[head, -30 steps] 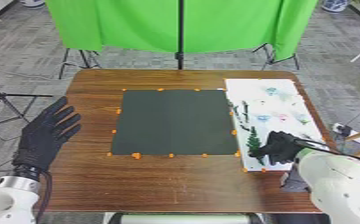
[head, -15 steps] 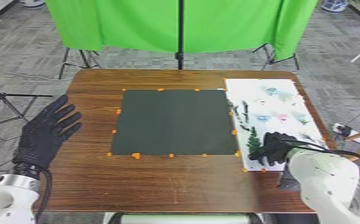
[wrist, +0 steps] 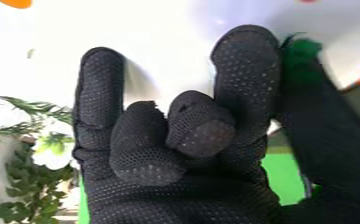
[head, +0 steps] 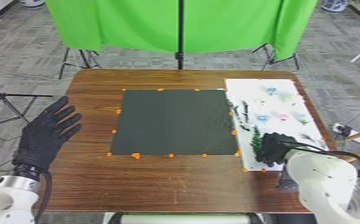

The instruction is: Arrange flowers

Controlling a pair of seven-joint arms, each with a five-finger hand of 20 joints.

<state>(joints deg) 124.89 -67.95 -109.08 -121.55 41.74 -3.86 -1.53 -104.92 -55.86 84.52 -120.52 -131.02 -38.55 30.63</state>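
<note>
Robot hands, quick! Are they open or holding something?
Left hand: open, holding nothing.
Right hand: two fingers curled, a green sprig pinched between thumb and another finger.

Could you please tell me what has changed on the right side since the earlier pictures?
The right hand has shifted slightly left over the white board, and now appears to pinch the green sprig between thumb and finger. The open left hand and the dark mat stayed as they were.

Arms (head: 323, 175) are wht w/ blk cables (head: 46, 192), silvery L wrist (head: 26, 173), each robot hand (head: 40, 144) gloved blk.
</note>
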